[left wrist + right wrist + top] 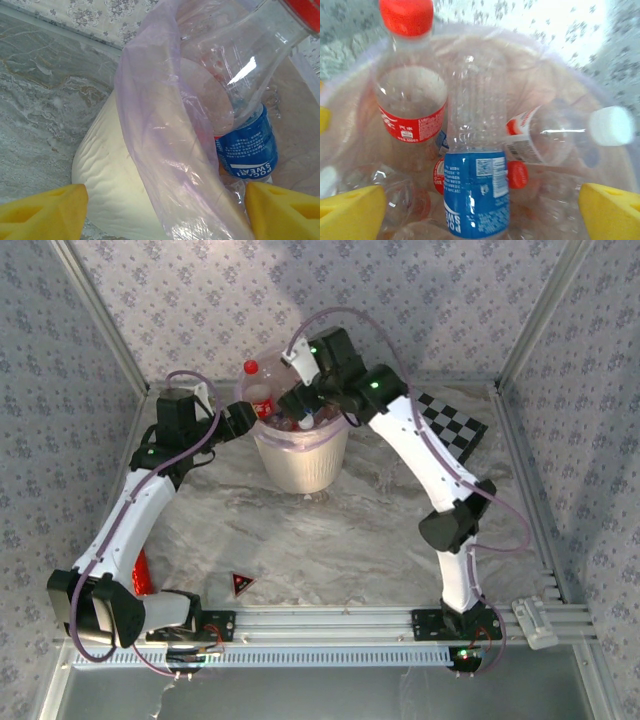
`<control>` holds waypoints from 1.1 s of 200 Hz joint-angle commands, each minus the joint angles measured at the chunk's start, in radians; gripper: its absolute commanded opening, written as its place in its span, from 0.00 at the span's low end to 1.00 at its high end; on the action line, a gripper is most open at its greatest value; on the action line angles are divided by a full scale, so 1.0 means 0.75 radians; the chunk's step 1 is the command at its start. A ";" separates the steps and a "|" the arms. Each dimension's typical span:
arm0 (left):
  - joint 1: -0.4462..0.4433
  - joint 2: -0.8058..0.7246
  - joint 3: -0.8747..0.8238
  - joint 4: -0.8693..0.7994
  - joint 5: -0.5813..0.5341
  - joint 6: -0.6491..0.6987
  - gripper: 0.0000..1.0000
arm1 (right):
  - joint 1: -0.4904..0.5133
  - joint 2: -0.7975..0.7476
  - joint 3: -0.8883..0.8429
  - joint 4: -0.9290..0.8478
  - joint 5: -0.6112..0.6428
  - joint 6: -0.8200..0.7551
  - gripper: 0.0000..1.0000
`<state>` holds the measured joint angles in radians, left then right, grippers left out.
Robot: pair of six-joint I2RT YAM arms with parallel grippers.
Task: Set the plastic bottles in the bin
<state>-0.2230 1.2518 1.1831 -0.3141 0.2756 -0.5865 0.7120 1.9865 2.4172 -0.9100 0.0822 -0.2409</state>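
**Bin** [300, 465]: cream-white, round, tapered bucket, standing upright at the far middle of the table [340, 540]. A translucent pinkish liner bag [160, 125] is folded over its rim.

**Plastic bottles** [470, 150]: small, clear, heaped inside the bin.
- A red-capped, red-labelled bottle [410, 100] leans against the wall, its cap above the rim.
- A blue-labelled bottle [476, 190] lies along the middle of the heap.
- A white-capped bottle [550, 137] lies on its side just beside the blue-labelled one.
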 commanded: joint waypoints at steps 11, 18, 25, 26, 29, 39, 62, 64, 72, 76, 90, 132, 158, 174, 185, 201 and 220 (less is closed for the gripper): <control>-0.003 -0.054 0.050 -0.038 -0.020 0.052 0.82 | -0.007 -0.128 -0.033 0.042 0.043 0.009 1.00; -0.003 -0.068 0.058 -0.055 -0.033 0.066 0.82 | -0.011 -0.152 -0.060 0.050 0.060 0.015 1.00; -0.003 -0.082 0.064 -0.077 -0.049 0.085 0.82 | -0.014 -0.185 -0.093 0.061 0.079 0.021 1.00; -0.003 -0.085 0.065 -0.079 -0.051 0.088 0.82 | -0.014 -0.191 -0.099 0.063 0.083 0.024 1.00; -0.003 -0.092 0.069 -0.089 -0.060 0.097 0.82 | -0.016 -0.209 -0.120 0.073 0.092 0.027 1.00; -0.003 -0.118 0.079 -0.124 -0.092 0.135 0.83 | -0.033 -0.285 -0.217 0.117 0.120 0.038 1.00; -0.001 -0.203 0.079 -0.188 -0.188 0.236 0.85 | -0.117 -0.494 -0.499 0.227 0.160 0.100 0.99; 0.000 -0.211 0.079 -0.192 -0.195 0.244 0.85 | -0.126 -0.510 -0.522 0.230 0.159 0.110 0.99; 0.001 -0.247 0.068 -0.206 -0.243 0.275 0.86 | -0.173 -0.589 -0.625 0.258 0.157 0.144 0.99; 0.003 -0.265 0.060 -0.209 -0.268 0.291 0.87 | -0.192 -0.625 -0.681 0.276 0.158 0.161 0.99; 0.009 -0.327 0.013 -0.214 -0.371 0.346 0.92 | -0.283 -0.774 -0.888 0.334 0.172 0.221 0.99; 0.102 -0.437 -0.331 -0.070 -0.756 0.447 1.00 | -0.581 -1.159 -1.533 0.545 0.220 0.322 1.00; 0.164 -0.439 -0.552 0.123 -0.839 0.474 1.00 | -0.729 -1.292 -1.858 0.605 0.244 0.368 1.00; 0.166 -0.405 -0.674 0.281 -0.886 0.509 1.00 | -0.801 -1.353 -2.052 0.708 0.273 0.405 1.00; 0.168 -0.365 -0.748 0.397 -0.895 0.528 1.00 | -0.845 -1.379 -2.165 0.780 0.279 0.432 1.00; 0.173 -0.289 -0.827 0.539 -0.892 0.538 1.00 | -0.892 -1.396 -2.314 0.915 0.291 0.436 1.00; 0.175 -0.201 -0.895 0.715 -0.883 0.562 1.00 | -0.916 -1.384 -2.474 1.086 0.329 0.438 1.00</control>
<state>-0.0990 1.0515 0.5484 -0.0525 -0.3550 -0.2104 0.0456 0.9646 0.6659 -0.3195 0.2787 0.0532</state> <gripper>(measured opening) 0.997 0.999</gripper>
